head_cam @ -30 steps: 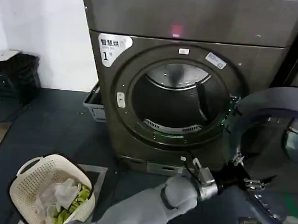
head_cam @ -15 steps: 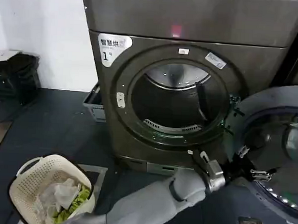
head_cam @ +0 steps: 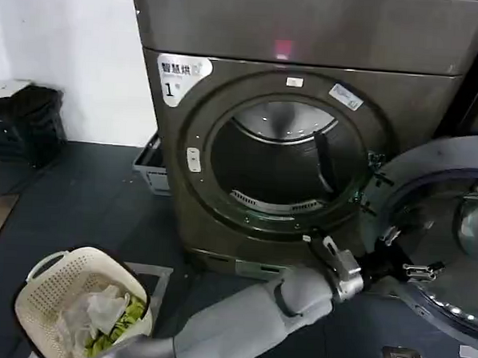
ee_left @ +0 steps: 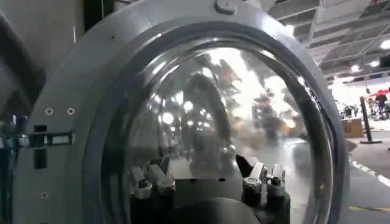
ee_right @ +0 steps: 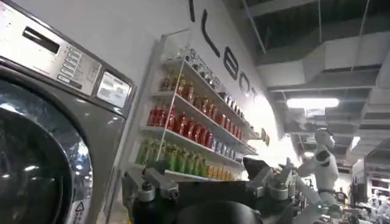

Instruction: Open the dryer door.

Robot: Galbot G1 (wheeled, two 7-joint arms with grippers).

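Observation:
The dryer (head_cam: 230,34) is a grey-brown front loader with a white "1" sticker (head_cam: 180,73) and a red light (head_cam: 283,47). Its drum opening (head_cam: 275,169) is uncovered. The dryer door (head_cam: 452,238) is swung out to the right on its hinges, inner side facing me. My left arm reaches across low in front of the machine. My left gripper (head_cam: 405,253) is open at the door's inner rim. In the left wrist view the door's glass bowl (ee_left: 213,109) looms close ahead of the left gripper (ee_left: 207,182), nothing between its fingers. My right gripper (ee_right: 207,182) is open, held away from the dryer.
A cream laundry basket (head_cam: 53,277) with clothes stands on the dark floor at front left. A black bin (head_cam: 25,124) sits by the white wall, a grey crate (head_cam: 150,170) beside the dryer. The right wrist view shows a neighbouring machine (ee_right: 55,122) and shelves of bottles (ee_right: 183,128).
The door has swung further out to the right. My left gripper has moved right and slightly up along with it.

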